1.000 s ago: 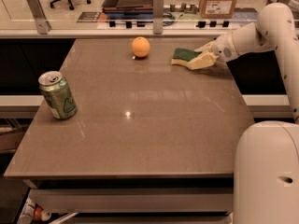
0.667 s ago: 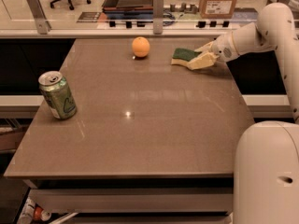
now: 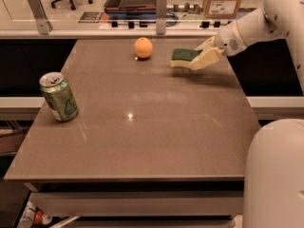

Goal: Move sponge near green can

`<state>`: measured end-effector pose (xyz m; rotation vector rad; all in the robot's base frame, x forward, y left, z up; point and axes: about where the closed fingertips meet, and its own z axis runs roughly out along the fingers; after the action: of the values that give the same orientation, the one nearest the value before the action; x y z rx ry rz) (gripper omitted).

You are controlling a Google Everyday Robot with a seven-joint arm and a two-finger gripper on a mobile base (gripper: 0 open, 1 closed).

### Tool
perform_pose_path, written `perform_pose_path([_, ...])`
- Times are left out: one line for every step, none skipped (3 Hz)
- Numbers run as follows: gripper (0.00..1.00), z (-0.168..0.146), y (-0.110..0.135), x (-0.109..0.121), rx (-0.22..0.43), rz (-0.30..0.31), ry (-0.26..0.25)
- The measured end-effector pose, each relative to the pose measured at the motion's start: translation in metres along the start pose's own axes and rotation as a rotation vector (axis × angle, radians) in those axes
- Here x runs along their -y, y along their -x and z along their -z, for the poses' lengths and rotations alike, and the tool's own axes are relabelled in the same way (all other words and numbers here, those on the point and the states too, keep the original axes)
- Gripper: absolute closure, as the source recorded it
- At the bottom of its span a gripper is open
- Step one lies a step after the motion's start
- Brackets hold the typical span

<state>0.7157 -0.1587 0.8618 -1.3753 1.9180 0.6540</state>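
Note:
The sponge [image 3: 183, 56], dark green on top with a pale yellow base, is at the far right of the brown table [image 3: 142, 127]. My gripper [image 3: 205, 53] reaches in from the right. Its pale fingers [image 3: 207, 59] are closed on the sponge's right end and hold it at or just above the tabletop. The green can [image 3: 59, 97] stands slightly tilted near the table's left edge, far from the sponge.
An orange fruit [image 3: 143, 47] sits at the far middle of the table, just left of the sponge. A counter with a glass rail [image 3: 160, 6] and a cardboard box [image 3: 223, 0] runs behind. My white arm and base [image 3: 275, 175] fill the right side.
The gripper and the sponge have shifted slightly to the left. The can and the orange have not moved.

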Motion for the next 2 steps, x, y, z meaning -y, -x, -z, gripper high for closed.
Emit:
perform_pose_path([1.0, 0.009, 0.016, -0.02, -0.006, 0.043, 0.024])
perform_pose_path([1.0, 0.012, 0.035, -0.042, -0.004, 0.099, 0.029])
